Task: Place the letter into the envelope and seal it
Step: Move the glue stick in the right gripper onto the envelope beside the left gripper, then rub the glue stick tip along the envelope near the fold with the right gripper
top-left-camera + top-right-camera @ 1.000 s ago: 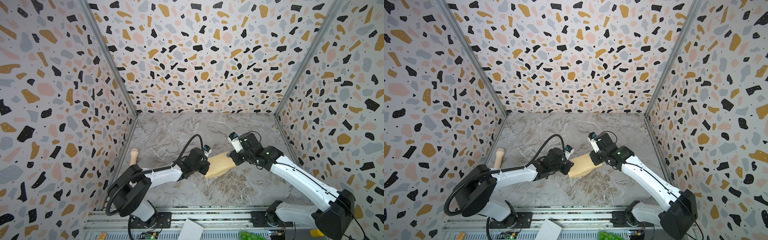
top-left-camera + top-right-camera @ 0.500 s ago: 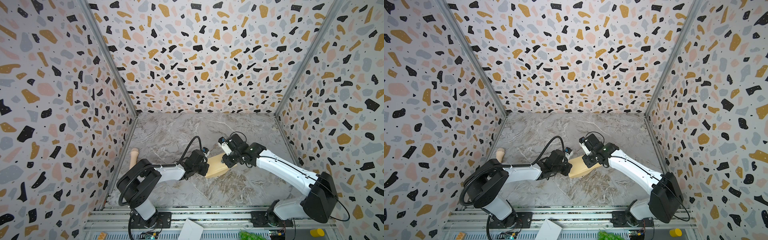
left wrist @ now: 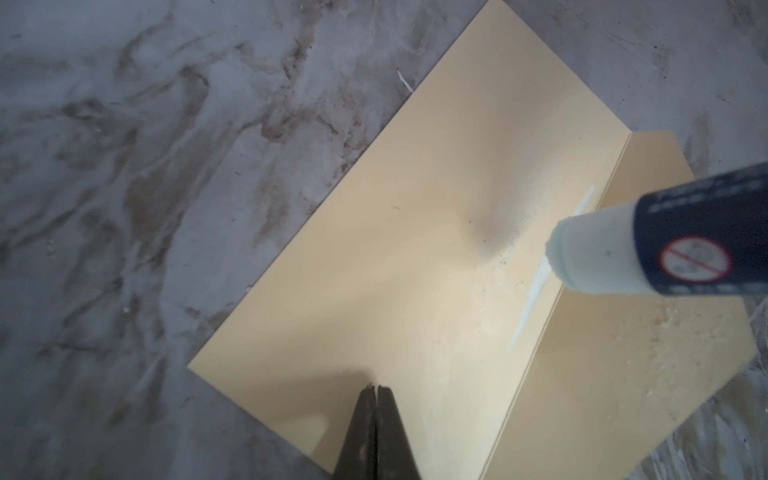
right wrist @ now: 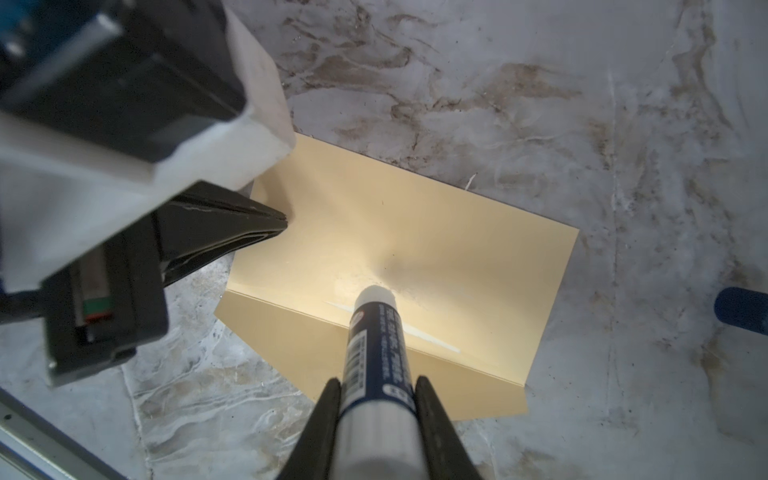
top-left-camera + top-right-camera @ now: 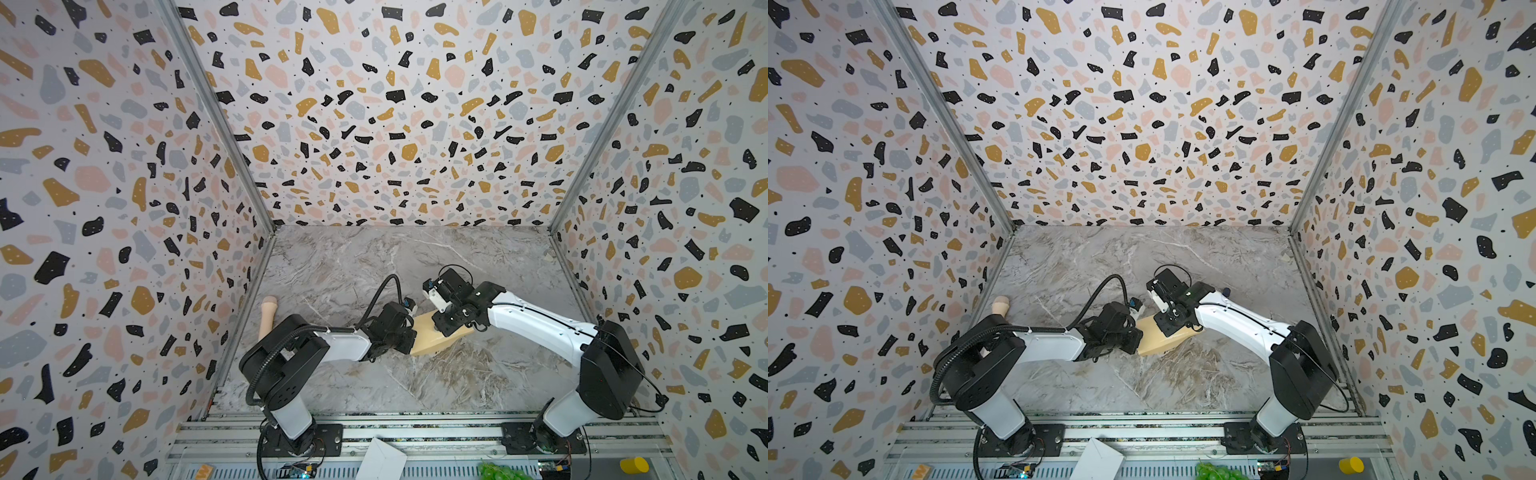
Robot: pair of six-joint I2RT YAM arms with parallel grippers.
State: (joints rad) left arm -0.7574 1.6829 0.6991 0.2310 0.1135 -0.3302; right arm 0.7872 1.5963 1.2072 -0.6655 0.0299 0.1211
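The tan envelope point(image 5: 432, 340) point(image 5: 1156, 340) lies on the marble table in both top views, its flap point(image 4: 374, 374) folded open and flat. My left gripper point(image 3: 376, 388) is shut, its tips resting on the envelope's body point(image 3: 415, 249) near one short end. My right gripper point(image 4: 376, 380) is shut on a blue-and-white glue stick point(image 4: 376, 332) point(image 3: 665, 249). The stick's white tip hovers just above the envelope beside the flap fold, next to a white streak point(image 4: 432, 338). The letter is out of view.
A blue cap point(image 4: 742, 309) lies on the table beyond the envelope. A beige peg point(image 5: 268, 316) leans at the left wall. On the front rail sit a white folded paper point(image 5: 382, 459), a green bunch point(image 5: 496, 471) and a yellow cup point(image 5: 633, 464).
My left gripper has closed fully and stays on the envelope. My right arm has carried the glue stick leftward and down to just above the envelope near the fold.
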